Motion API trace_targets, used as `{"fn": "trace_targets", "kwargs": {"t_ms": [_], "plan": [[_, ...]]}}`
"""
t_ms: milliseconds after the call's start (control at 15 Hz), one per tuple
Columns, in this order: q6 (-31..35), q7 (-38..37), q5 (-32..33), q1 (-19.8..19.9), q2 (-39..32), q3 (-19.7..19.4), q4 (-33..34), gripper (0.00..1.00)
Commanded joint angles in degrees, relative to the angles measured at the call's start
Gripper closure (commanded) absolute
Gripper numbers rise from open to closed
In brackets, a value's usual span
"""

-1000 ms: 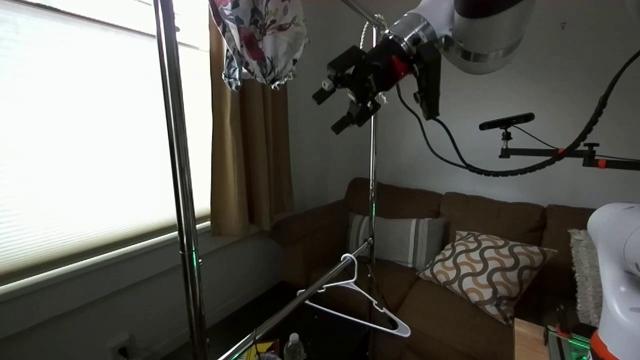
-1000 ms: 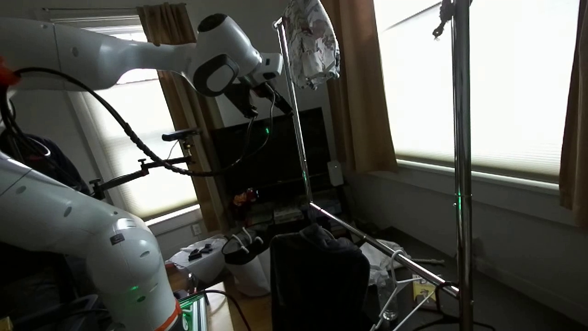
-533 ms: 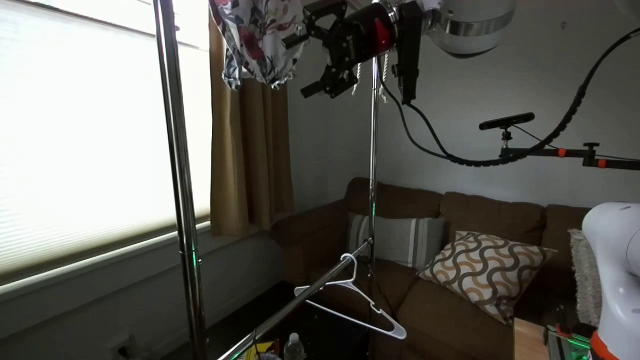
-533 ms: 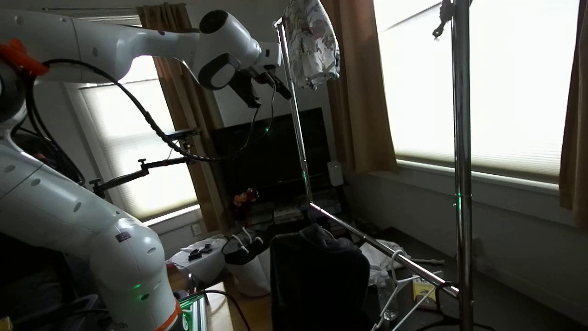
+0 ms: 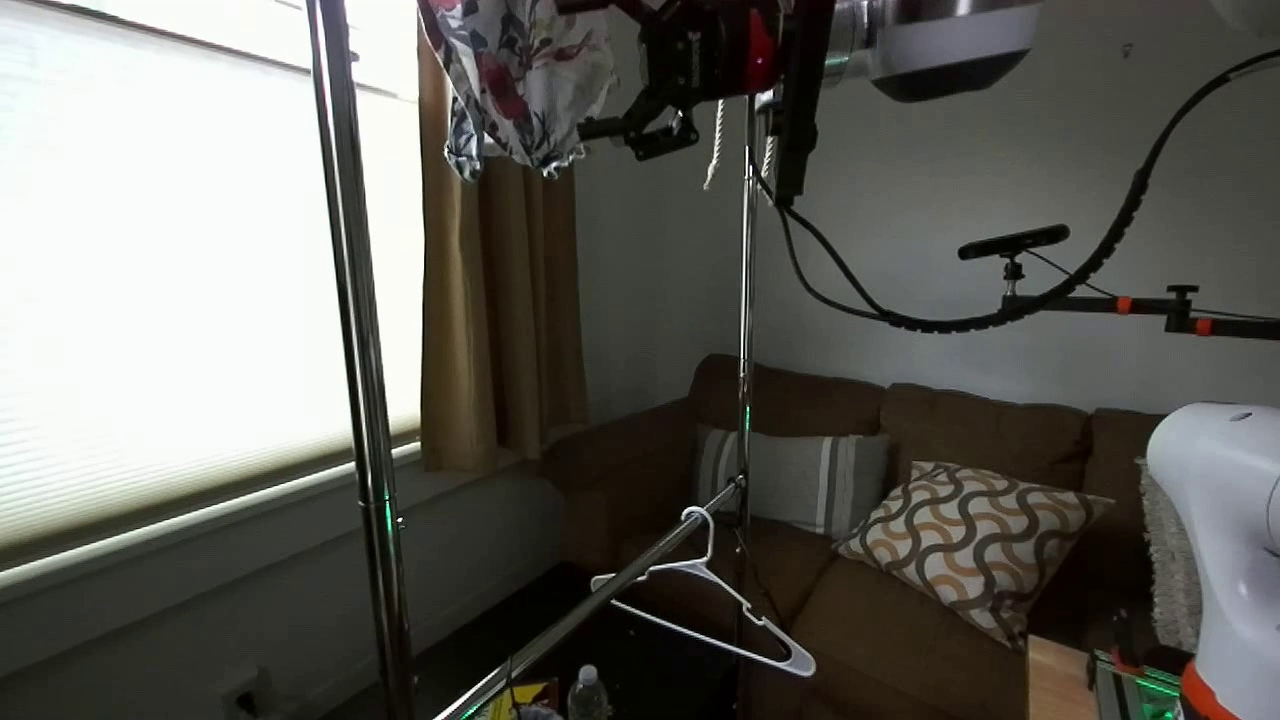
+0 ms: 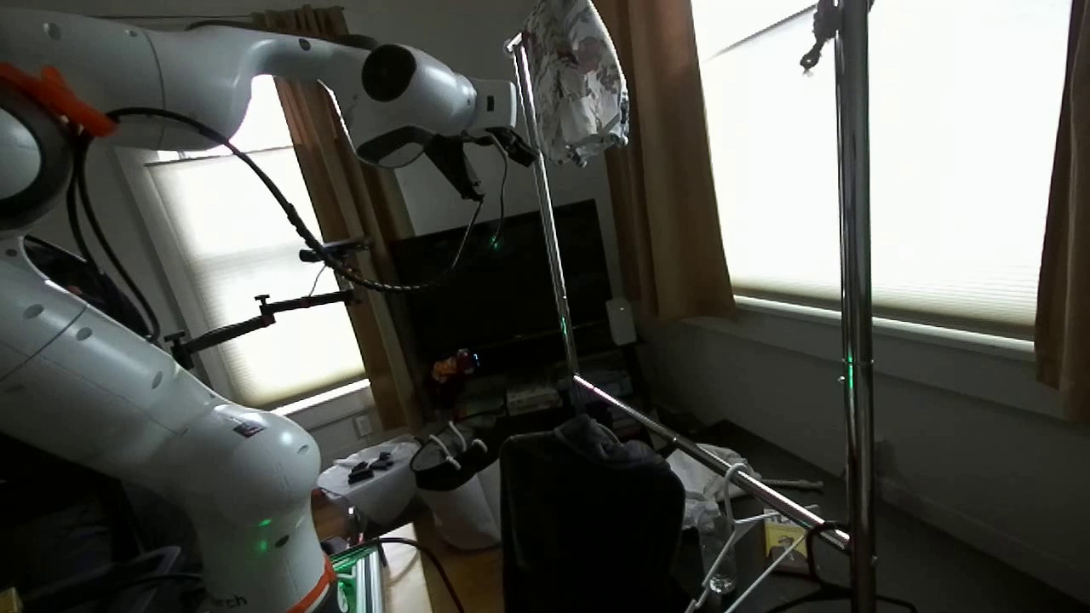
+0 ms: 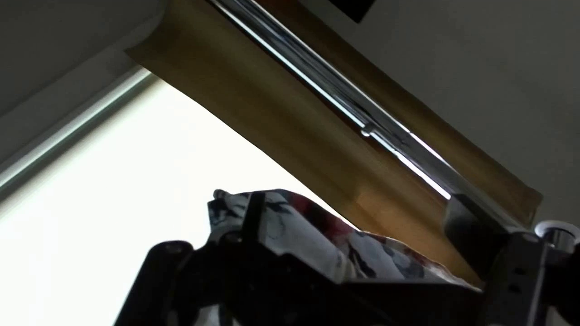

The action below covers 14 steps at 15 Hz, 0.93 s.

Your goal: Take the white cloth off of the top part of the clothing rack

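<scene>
Cloth [image 5: 525, 95], white with a red and dark flowery print, hangs high on the clothing rack [image 5: 358, 350], just ahead of the jaws, which stand apart with fabric showing between them; from here I can't tell whether they touch it. Well below the jaws, a white hanger [image 5: 690, 566] hooks over the rack's lower crossbar [image 5: 555, 630], and beyond them a brown curtain [image 5: 510, 330] falls beside the bright window [image 5: 200, 280].
</scene>
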<state>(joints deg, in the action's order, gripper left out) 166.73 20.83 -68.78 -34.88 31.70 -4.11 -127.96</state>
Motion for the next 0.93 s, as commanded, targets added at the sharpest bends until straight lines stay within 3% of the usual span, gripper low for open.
{"fn": "trace_targets", "kwargs": {"t_ms": [0, 67, 267, 667, 867], "plan": [[-0.26, 11.04, -10.56, -7.13, 1.26, -5.12, 0.81, 0.00], [-0.33, 13.38, -12.06, -7.89, 1.22, -5.84, 0.83, 0.00], [-2.98, 13.03, -6.44, -6.04, 0.93, -5.98, -1.79, 0.00], [-1.00, 27.42, -14.43, -9.33, -0.28, -8.67, -0.33, 0.04], [-1.17, 32.17, -16.84, -9.62, -0.99, -9.51, -0.14, 0.01]]}}
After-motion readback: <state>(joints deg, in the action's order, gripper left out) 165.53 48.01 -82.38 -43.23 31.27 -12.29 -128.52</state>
